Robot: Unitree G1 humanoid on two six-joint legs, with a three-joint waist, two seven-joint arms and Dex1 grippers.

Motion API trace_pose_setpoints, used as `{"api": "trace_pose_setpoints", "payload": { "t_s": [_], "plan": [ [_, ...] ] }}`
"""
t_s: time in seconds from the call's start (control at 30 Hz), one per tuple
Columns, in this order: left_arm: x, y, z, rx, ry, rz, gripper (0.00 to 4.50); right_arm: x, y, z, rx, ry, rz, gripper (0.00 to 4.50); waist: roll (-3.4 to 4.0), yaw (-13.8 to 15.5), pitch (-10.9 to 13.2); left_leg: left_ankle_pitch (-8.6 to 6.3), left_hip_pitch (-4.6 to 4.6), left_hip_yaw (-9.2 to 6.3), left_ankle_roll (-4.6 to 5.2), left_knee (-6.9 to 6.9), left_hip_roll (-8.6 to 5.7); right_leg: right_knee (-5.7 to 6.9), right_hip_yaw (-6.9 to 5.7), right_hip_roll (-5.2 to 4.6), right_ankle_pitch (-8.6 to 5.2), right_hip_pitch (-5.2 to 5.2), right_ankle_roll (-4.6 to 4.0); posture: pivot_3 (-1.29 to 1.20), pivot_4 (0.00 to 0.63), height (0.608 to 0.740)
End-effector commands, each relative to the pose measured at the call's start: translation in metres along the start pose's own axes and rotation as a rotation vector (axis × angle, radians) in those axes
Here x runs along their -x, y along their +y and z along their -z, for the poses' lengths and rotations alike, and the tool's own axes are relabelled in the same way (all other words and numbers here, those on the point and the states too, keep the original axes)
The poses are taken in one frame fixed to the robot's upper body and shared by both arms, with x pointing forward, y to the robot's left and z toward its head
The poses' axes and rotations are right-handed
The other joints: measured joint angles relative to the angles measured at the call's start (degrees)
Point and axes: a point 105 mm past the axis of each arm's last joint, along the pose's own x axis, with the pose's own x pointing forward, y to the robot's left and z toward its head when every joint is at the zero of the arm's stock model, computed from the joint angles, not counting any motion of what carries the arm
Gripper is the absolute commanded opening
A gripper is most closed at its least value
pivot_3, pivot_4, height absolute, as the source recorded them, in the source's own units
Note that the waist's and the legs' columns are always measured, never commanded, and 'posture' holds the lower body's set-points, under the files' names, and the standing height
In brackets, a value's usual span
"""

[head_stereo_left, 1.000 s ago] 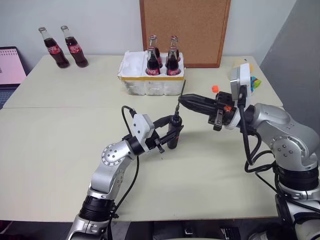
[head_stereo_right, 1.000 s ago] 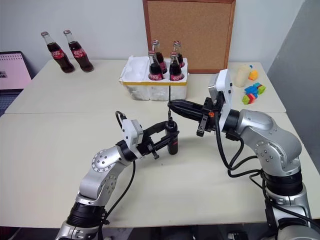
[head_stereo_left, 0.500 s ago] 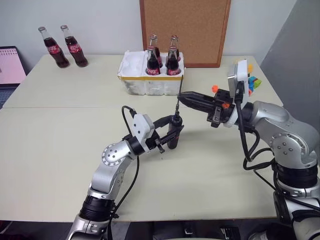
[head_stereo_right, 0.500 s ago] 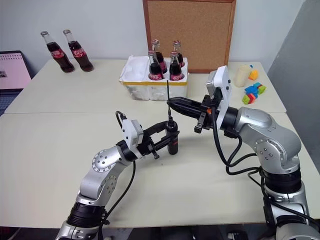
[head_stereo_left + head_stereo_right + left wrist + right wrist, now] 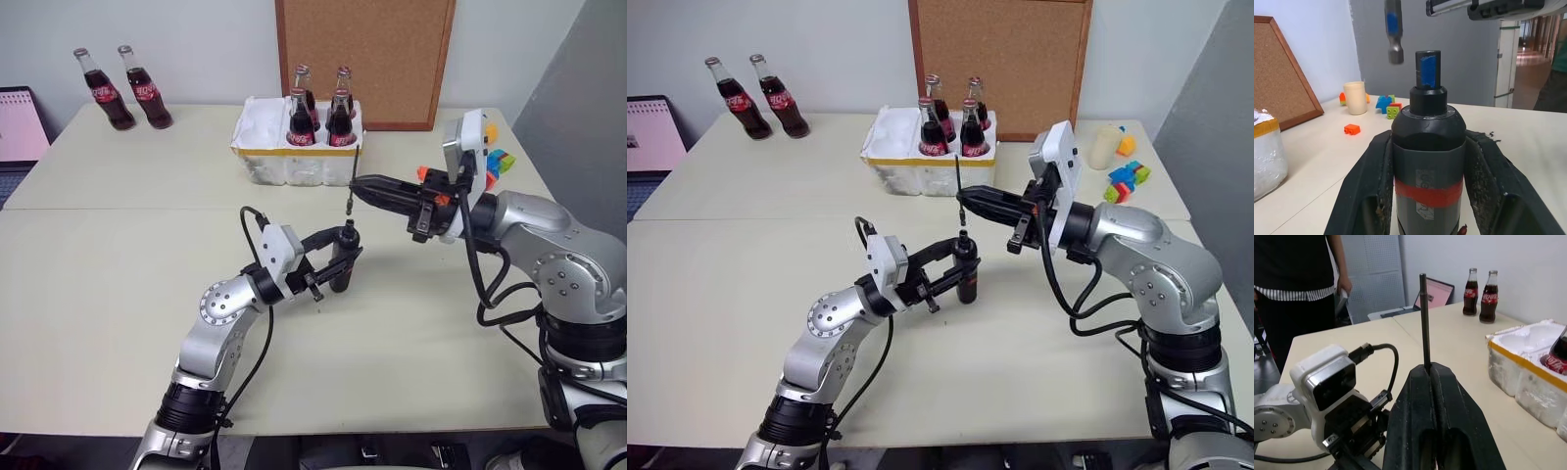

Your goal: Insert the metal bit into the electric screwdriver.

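The electric screwdriver (image 5: 344, 245) stands upright over the table's middle, dark with a red band (image 5: 1428, 191) and a blue-marked tip (image 5: 1428, 66). My left gripper (image 5: 334, 271) is shut on its body, one finger (image 5: 1365, 188) on each side. My right gripper (image 5: 357, 188) reaches in from the right, level, shut on the metal bit (image 5: 351, 183). This thin rod (image 5: 1423, 316) stands vertical in the gripper. The bit's lower end (image 5: 1395, 34) hangs just above the screwdriver's tip and slightly to one side, not touching it.
A white foam box (image 5: 265, 157) holding several cola bottles stands behind the grippers. Two more bottles (image 5: 122, 88) are at the back left. A cork board (image 5: 362, 59) leans on the wall, and coloured blocks (image 5: 498, 162) lie at the back right. A person (image 5: 1298, 274) stands by the table.
The head view has shifted slightly. My right gripper has risen a little, lifting the bit off the screwdriver's tip; my left keeps its place, and both keep their grips.
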Motion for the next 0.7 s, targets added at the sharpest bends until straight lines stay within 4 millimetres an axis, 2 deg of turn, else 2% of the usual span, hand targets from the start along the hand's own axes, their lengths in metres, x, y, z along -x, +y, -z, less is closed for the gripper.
{"api": "trace_pose_setpoints", "payload": {
  "t_s": [0.03, 0.33, 0.7],
  "plan": [
    [0.0033, 0.0009, 0.0095, 0.011, 0.042, -0.009, 1.64, 0.0059, 0.0081, -0.0220, 0.061, -0.037, -0.017, 0.00, 0.00, 0.01, 0.00, 0.00, -0.03, 0.00, 0.00, 0.00, 0.00, -0.02, -0.01, -0.01, 0.00, -0.01, 0.00, 0.00, 0.150, 0.740],
    [0.0027, 0.0001, 0.0099, 0.013, 0.043, 0.000, 1.64, 0.0093, 0.0113, -0.0295, 0.056, -0.065, -0.033, 0.00, 0.00, 0.02, 0.00, -0.01, -0.08, -0.02, 0.02, 0.01, -0.01, -0.02, -0.05, -0.01, 0.01, -0.05, 0.01, 0.00, 0.150, 0.740],
    [0.0022, -0.0004, 0.0104, 0.015, 0.044, 0.000, 1.64, 0.0098, 0.0174, -0.0282, 0.040, -0.058, -0.103, 0.00, 0.00, 0.02, 0.00, -0.01, -0.09, -0.01, 0.02, 0.03, -0.01, -0.01, -0.05, -0.01, 0.01, -0.05, 0.01, 0.00, 0.150, 0.740]
  ]
}}
